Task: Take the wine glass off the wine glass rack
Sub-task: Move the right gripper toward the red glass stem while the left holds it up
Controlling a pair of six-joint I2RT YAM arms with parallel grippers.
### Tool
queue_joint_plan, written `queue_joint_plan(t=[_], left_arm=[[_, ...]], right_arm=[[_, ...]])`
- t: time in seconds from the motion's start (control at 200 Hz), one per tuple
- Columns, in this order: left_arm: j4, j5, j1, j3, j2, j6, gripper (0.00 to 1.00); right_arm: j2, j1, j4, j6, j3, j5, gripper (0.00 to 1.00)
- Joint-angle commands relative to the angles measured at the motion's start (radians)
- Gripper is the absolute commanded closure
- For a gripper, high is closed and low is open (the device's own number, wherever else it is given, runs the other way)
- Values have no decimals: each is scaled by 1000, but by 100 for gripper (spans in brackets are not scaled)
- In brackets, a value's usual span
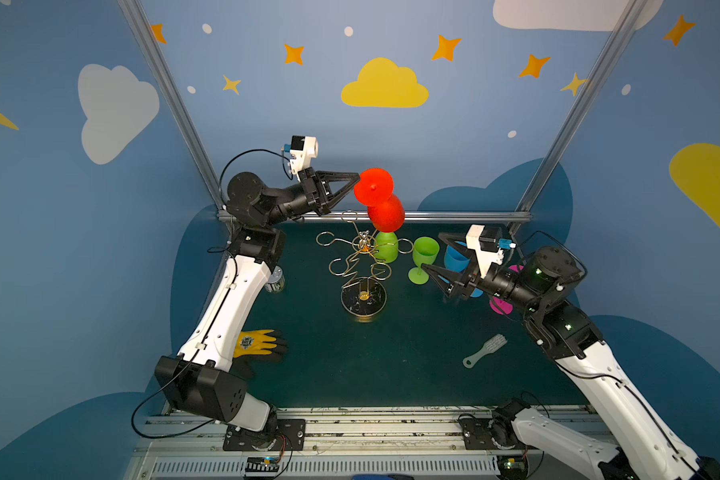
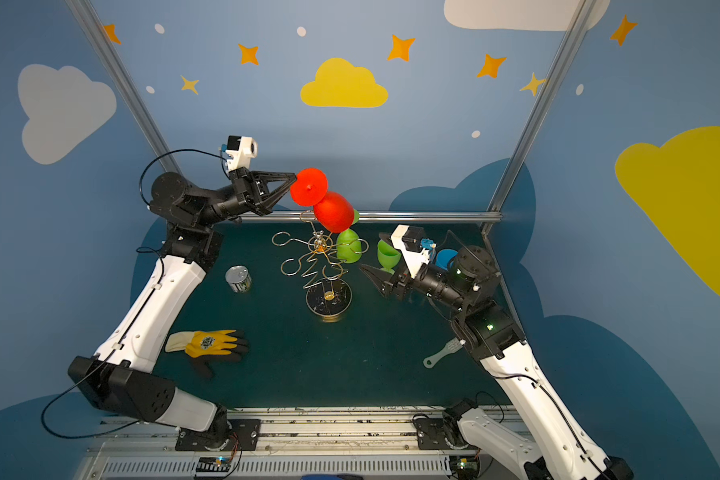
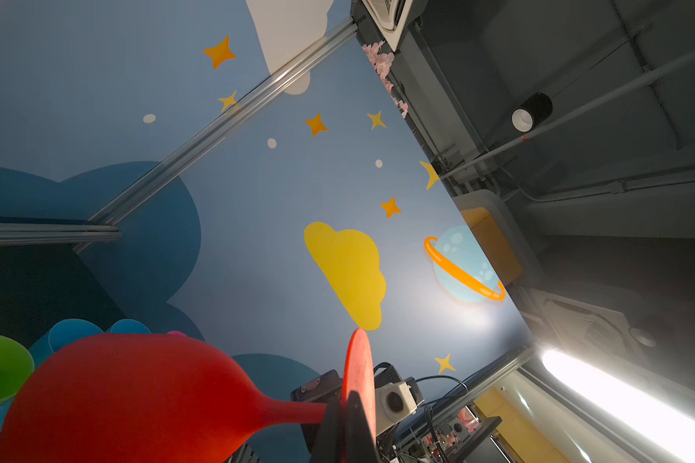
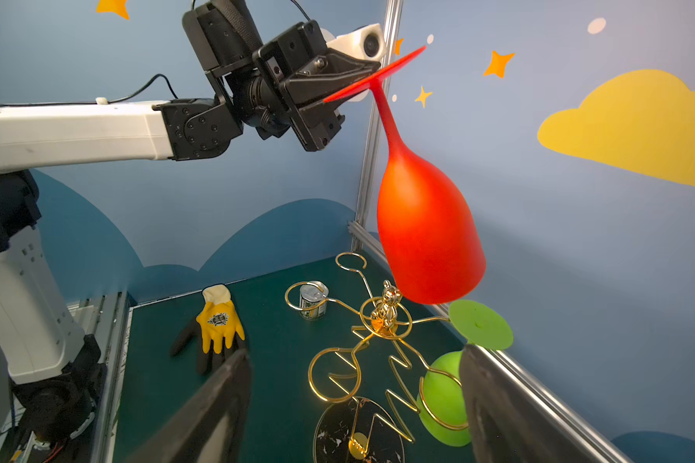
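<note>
**Red glass lifted above the rack, right gripper empty**

Nearest the lens in the right wrist view stand the two black fingers of the right gripper (image 4: 354,350). They are spread wide with nothing between them.

The left gripper (image 1: 355,179) is clamped on the rim of the red wine glass (image 1: 385,212) foot. It holds the glass bowl-down and tilted above the top of the gold wine glass rack (image 1: 363,266). Whether the bowl's rim touches the rack's top I cannot tell.

**Count**
- One red glass.
- Two green glasses: a hanging green glass (image 1: 386,247) sits bowl-down in a rack loop, and a standing green glass (image 1: 425,251) is upright on the dark green mat (image 1: 391,365) just beside the rack.
- At least one blue glass (image 1: 456,257) and one pink glass (image 1: 500,305), both partly behind the right arm. The left wrist view shows two blue curves, so the blue count is unsure.
- One tin can (image 2: 238,278), one yellow-and-black glove (image 2: 208,343) and one pale brush (image 1: 485,351).

**Differences between views**
- The right wrist view shows most clearly a small gold bear (image 4: 386,306) on the rack's post.
- Only the left wrist view shows a painted ringed planet (image 3: 464,266).
- In a top view the can is whole.

**Writing**
The glove's round emblem and the can's label are too small to read.
</note>
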Motion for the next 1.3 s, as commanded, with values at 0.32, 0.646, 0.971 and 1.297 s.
queue_joint_plan(t=[0.32, 0.646, 0.971, 1.297], left_arm=[[-23, 27, -71, -21, -54, 16, 97], [-10, 34, -110, -42, -51, -4, 97], [-11, 36, -132, -40, -52, -9, 97], [11, 35, -144, -42, -51, -27, 97]], right_arm=[[67, 23, 189, -136, 15, -20, 15], [158, 37, 275, -150, 47, 36, 15], [246, 51, 296, -140, 78, 46, 15], [284, 61, 292, -123, 86, 55, 16]])
